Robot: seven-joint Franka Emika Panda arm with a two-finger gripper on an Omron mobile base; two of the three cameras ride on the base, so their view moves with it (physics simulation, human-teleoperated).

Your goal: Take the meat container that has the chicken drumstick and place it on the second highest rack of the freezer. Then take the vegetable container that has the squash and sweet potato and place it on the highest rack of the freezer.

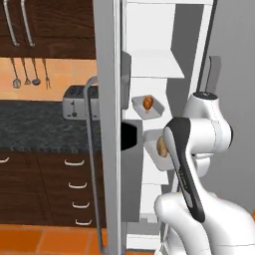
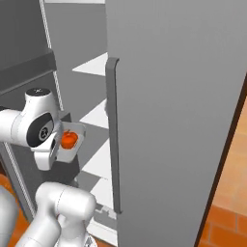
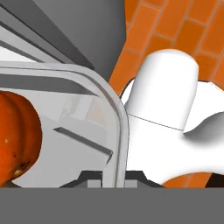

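Inside freezer [image 1: 112,149]: drumstick tray [image 1: 148,106], squash tray [image 2: 72,143].

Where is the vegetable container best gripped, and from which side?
By its thin raised rim, fingers straddling the wall from the open front of the freezer. The squash fills the middle, and the gripper already straddles that edge.

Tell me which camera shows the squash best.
The right base view: the squash shows whole, round and red-orange, in its container beside the arm. The hand view shows it close but cut off at the left edge. In the left base view, I cannot make it out.
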